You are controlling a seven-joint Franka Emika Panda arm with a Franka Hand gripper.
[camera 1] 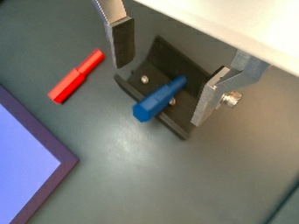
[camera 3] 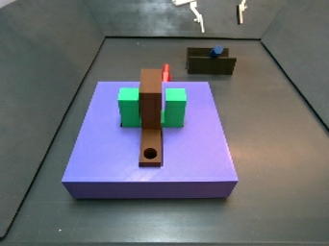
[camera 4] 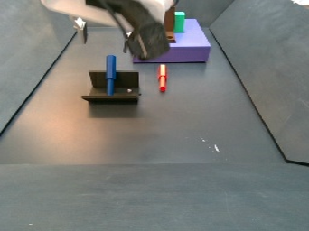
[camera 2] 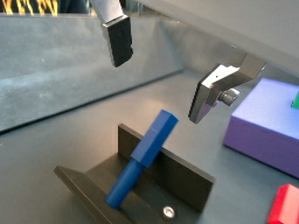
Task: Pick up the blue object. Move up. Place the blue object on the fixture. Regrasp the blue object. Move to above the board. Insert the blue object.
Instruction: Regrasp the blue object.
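A dark tabletop scene, described around the fixture point(camera 4: 111, 93), a dark L-shaped bracket on a base plate standing on the floor.

In a side view, above the fixture, the gripper point(camera 4: 107, 29) hangs in the air with its two silver fingers spread apart and nothing between them. Both wrist views confirm this: the fingers point(camera 1: 119, 42) stand wide on either side of the fixture, well clear of it.

Leaning in the fixture is the blue object point(camera 4: 110, 74), a short blue peg. Its lower end rests on the base plate and its upper part is propped against the upright wall, tilted rather than straight.

Just to the right of the fixture a red peg point(camera 4: 163, 78) lies flat on the floor, apart from it.

Farther back and to the right of the fixture sits the board point(camera 4: 187, 47), a purple block carrying a green block point(camera 4: 178, 22).

Judging from this layout, picking up, lifting and placing on the fixture look done. Regrasping, moving above the board and inserting remain.
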